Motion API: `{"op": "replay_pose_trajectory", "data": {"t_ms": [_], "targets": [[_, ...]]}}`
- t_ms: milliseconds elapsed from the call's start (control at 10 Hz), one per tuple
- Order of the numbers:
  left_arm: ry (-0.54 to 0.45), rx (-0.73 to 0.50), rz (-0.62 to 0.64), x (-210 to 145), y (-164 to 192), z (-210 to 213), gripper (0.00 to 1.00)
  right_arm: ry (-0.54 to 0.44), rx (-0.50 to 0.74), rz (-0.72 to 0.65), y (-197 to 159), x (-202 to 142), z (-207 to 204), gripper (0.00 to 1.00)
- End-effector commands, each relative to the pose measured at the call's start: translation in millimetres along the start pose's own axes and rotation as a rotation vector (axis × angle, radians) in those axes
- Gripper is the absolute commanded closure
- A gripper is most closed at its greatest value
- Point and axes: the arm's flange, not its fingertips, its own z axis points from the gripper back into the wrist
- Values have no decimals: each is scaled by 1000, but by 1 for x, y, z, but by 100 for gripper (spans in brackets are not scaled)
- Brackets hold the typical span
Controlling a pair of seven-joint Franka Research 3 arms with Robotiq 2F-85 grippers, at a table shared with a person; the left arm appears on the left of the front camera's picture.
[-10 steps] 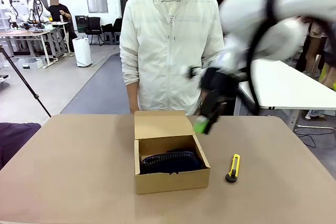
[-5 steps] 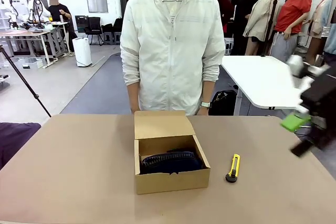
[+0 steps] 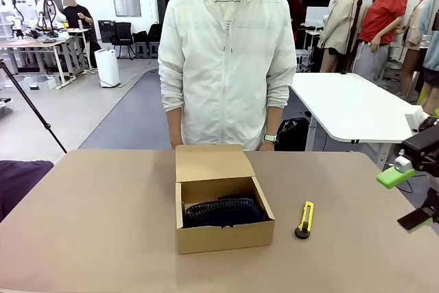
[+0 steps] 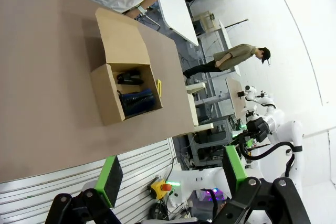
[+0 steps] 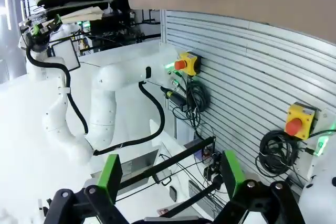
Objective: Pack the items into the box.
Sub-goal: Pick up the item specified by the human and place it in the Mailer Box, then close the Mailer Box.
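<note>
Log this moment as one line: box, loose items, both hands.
tan cardboard box: lid open, dark navy fabric bundle inside | yellow-and-black utility knife: beside box | left hand: open, empty | right hand: open, empty

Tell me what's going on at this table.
Nobody is handling anything. The cardboard box sits open in the middle with a dark fabric bundle inside; a yellow utility knife lies beside it. The right end effector hangs open and empty at the table's right edge. The left end effector is open too. The person stands at the far side.

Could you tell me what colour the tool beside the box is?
The tool is yellow with a black end; the front view shows it best.
</note>
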Motion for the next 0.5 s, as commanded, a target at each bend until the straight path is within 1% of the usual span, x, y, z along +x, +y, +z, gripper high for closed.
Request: {"op": "replay_pose_trajectory", "data": {"t_ms": [0,400], "targets": [[-3,-20,4,0,-2,1,0,4,26,35,5,-3,5,0],[-3,-20,4,0,-2,1,0,4,26,35,5,-3,5,0]]}}
